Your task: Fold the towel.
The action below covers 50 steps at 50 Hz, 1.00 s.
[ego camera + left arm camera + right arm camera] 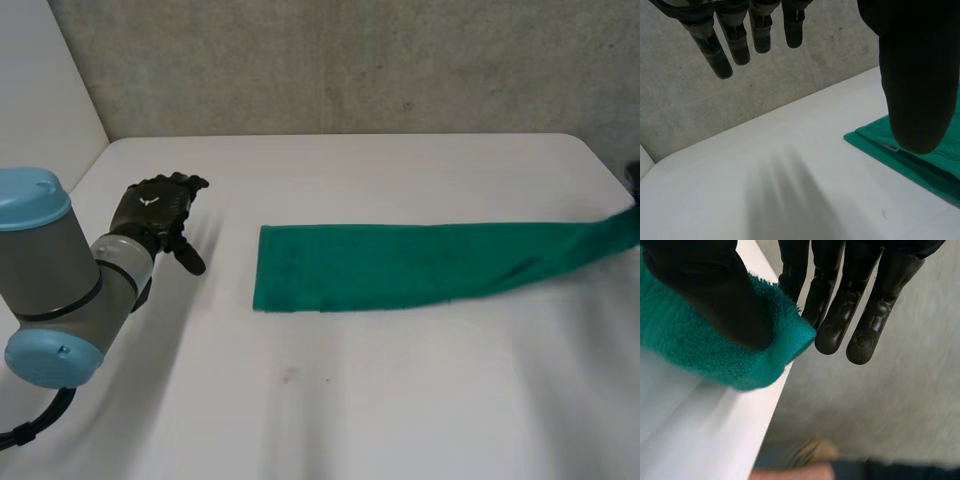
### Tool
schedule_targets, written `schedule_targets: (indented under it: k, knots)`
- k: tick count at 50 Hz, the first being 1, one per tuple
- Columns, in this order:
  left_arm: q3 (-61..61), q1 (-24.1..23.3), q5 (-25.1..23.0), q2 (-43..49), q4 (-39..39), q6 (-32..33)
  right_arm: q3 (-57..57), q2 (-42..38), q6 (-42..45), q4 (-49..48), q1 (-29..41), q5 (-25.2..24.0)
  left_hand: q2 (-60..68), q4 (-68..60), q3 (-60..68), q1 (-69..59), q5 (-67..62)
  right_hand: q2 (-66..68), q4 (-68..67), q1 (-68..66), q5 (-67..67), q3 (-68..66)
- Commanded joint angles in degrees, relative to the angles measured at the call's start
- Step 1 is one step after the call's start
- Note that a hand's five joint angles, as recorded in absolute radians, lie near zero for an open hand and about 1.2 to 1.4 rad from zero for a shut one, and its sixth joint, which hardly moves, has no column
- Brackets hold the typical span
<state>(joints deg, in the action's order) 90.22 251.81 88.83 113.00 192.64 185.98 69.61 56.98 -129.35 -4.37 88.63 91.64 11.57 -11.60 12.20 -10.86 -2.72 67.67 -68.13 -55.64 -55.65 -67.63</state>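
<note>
A long green towel [400, 265] lies folded in a narrow strip across the middle of the white table [350, 400]. Its right end [615, 235] is lifted off the table at the right edge. My right hand [720, 295] pinches that end [700, 347] between thumb and fingers [840, 315], right over the table's edge; a dark tip of it shows in the head view [634, 175]. My left hand [155, 215] hovers open above bare table, left of the towel's left end [905, 157], not touching it; its fingers [740, 40] are straight and its thumb [917, 85] stands apart.
A grey wall [350, 60] runs behind the table. Beyond the table's right edge [770, 415] lies grey floor [880, 405], with something tan and dark [810, 455] low down there. Bare table surface lies in front of and behind the towel.
</note>
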Motion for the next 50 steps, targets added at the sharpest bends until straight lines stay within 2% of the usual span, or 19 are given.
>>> schedule_targets:
  k: [1, 4, 6, 8, 11, 15, 17, 18, 20, 21, 22, 25, 26, 29, 30, 34, 43, 48, 50]
  knots:
    - [1.8, 0.1, 0.0, -1.7, 0.1, 0.0, -7.5, -0.7, 2.5, 0.1, 18.4, -7.3, -1.6, 1.6, -2.2, 0.9, 2.7, 12.3, -11.9, -24.4, -14.4, -12.4]
    - [2.2, 0.5, 0.0, -1.7, 0.1, 0.0, -8.0, -1.4, 2.6, -0.1, 21.9, -10.4, -1.6, 1.6, -2.2, 0.9, 2.7, 12.3, -11.9, -24.4, -14.4, -12.4]
    - [2.4, 0.8, 0.1, -1.8, 0.1, 0.0, -9.4, -4.8, 2.5, -1.6, 30.1, -19.0, -1.6, 1.6, -2.2, 0.9, 2.7, 12.3, -11.9, -24.4, -14.4, -12.4]
    - [2.5, 1.0, 0.1, -1.8, 0.1, 0.0, -9.8, -6.3, 2.4, -2.5, 34.1, -21.7, -1.6, 1.6, -2.2, 0.9, 2.7, 12.3, -11.9, -24.4, -14.4, -12.4]
    - [2.5, 1.1, 0.0, -1.8, 0.1, 0.0, -10.4, -10.1, 3.1, -4.0, 39.9, -24.1, -1.6, 1.6, -2.2, 0.9, 2.7, 12.3, -11.9, -24.4, -14.4, -12.4]
    - [2.3, 0.9, 0.0, -1.7, 0.2, 0.0, -11.2, -15.9, 3.4, -4.0, 43.2, -23.4, -1.6, 1.6, -2.2, 0.9, 2.7, 12.3, -11.9, -24.4, -14.4, -12.4]
    - [2.0, 0.6, 0.1, -1.6, 0.2, -0.1, -11.4, -17.5, 3.5, -3.9, 43.7, -22.2, -1.6, 1.6, -2.2, 0.9, 2.7, -13.0, 13.5, 1.0, 11.0, 13.0]
    - [1.8, 0.4, 0.1, -1.4, 0.2, -0.1, -11.6, -18.1, 3.2, -4.1, 43.7, -19.9, -1.6, 1.6, -2.2, 0.9, 2.7, -38.5, 39.0, 26.5, 36.5, 38.4]
    - [1.4, -0.1, 0.1, -1.0, 0.6, -0.1, -11.9, -18.0, 2.7, -4.2, 43.7, -16.5, -1.6, 1.6, -2.2, 0.9, 2.7, -55.6, 56.1, 43.6, 53.6, 55.6]
    - [1.0, -0.5, 0.1, -0.9, 1.0, 0.0, -12.0, -18.0, 2.4, -4.3, 43.0, -14.8, -1.6, 1.6, -2.2, 0.9, 2.7, -57.7, 58.1, 45.6, 55.6, 57.6]
    - [0.7, -1.1, 0.1, -0.9, 1.3, -0.1, -12.1, -17.4, 1.1, -4.5, 42.8, -11.3, -1.5, 1.6, -2.2, 0.8, 2.7, -57.7, 58.1, 45.6, 55.6, 57.6]
    - [-1.2, -4.2, 0.2, -0.2, 3.7, -0.1, -11.4, -15.0, -4.0, -4.2, 42.4, -7.5, -1.2, 1.2, -1.8, 0.5, 2.3, -57.7, 58.1, 45.6, 55.6, 57.6]
    - [-1.7, -4.8, 0.2, 0.2, 4.2, 0.0, -10.2, -11.8, -9.5, -4.1, 41.5, -6.1, -1.2, 1.2, -1.8, 0.5, 2.3, -57.7, 58.1, 45.6, 55.6, 57.6]
    - [-4.2, -7.6, 0.2, 1.6, 6.4, 0.1, -6.9, -7.5, -19.3, -3.5, 39.0, -5.5, -1.0, 1.1, -1.7, 0.3, 2.2, -57.7, 58.1, 45.6, 55.6, 57.6]
    - [-5.6, -8.9, 0.3, 2.7, 7.1, 0.1, -4.1, -5.1, -25.9, -3.3, 36.6, -5.9, -0.9, 0.9, -1.5, 0.1, 2.0, -57.7, 58.1, 45.6, 55.6, 57.6]
    - [-10.2, -12.9, 0.3, 6.9, 7.6, 0.1, 2.2, -1.5, -36.7, -2.5, 31.8, -6.2, -0.5, 0.5, -1.1, -0.2, 1.7, -57.7, 58.1, 45.6, 55.6, 57.6]
    - [-19.8, -16.1, 0.7, 18.2, 7.0, 0.4, 9.4, -1.5, -37.5, 0.6, 25.3, -6.2, 0.7, -0.6, 0.0, -1.4, 0.5, -57.7, 58.1, 45.6, 55.6, 57.6]
    - [-21.3, -16.0, 2.0, 21.5, 6.2, 1.8, 10.1, -2.2, -37.5, 0.5, 22.6, -6.0, 1.5, -1.5, 0.9, -2.2, -0.3, -29.7, 30.2, 17.7, 27.7, 29.7]
    - [-20.9, -15.9, 3.5, 21.8, 6.0, 2.4, 9.4, -3.7, -37.4, 0.4, 22.0, -6.0, 1.5, -1.5, 0.9, -2.2, -0.4, -6.0, 6.5, -6.0, 4.0, 6.0]
